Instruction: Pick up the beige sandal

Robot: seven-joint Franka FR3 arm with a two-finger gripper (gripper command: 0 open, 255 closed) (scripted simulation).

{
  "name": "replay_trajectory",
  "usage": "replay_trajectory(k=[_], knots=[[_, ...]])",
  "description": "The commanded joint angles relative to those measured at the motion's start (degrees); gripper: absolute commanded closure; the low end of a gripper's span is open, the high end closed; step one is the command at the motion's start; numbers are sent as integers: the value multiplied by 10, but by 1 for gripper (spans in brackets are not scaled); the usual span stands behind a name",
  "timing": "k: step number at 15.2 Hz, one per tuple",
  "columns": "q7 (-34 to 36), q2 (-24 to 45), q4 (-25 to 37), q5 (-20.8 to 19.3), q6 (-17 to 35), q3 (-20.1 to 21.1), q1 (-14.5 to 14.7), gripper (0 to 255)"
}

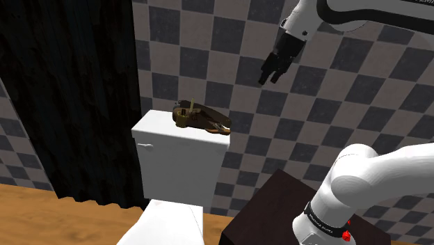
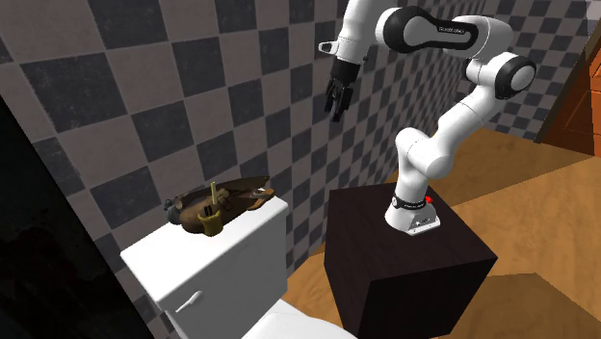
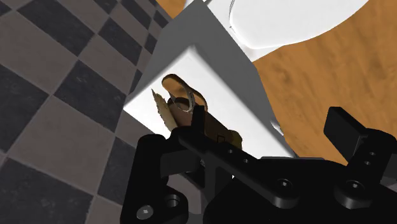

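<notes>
Status: nothing grasped yet, by our read; approach, descent, closing and lift are all left to do. The all-black two-finger tool (image 1: 270,75) hangs in the air in front of the grey-and-dark checkered tile wall (image 1: 334,83). Its fingers are apart with nothing between them.

The tan-brown strappy sandal (image 1: 202,118) lies on the flat lid of the white box-shaped toilet tank (image 1: 177,167), towards the wall side, and other brown objects are touching it. In the shoulder view the tool is above the sandal and off to that view's right, well apart from it. In the wrist view the sandal (image 3: 191,108) lies ahead of the tool, close to its line of sight.

Shapes: the sandal is irregular, with thin looping straps, a darker sole and a small ring-like buckle. We expect the straps to give little for the fingers to press on, so the sole edges look like the better bite. The tank lid is smooth, hard and glossy, with square corners. Below it are a rounded white toilet bowl (image 1: 170,223) and a wood-plank floor (image 1: 42,209).
</notes>
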Motion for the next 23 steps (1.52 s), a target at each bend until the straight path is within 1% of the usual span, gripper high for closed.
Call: replay_trajectory(k=[1, 7, 12, 18, 23], knots=[[0, 0, 0, 0, 0, 0, 0, 0], [-57, 72, -39, -11, 83, -35, 3, 0], [-105, 151, -54, -15, 152, -64, 7, 0], [-166, 263, -48, -9, 228, -98, 14, 0], [-221, 368, -23, 10, 283, -122, 20, 0]])
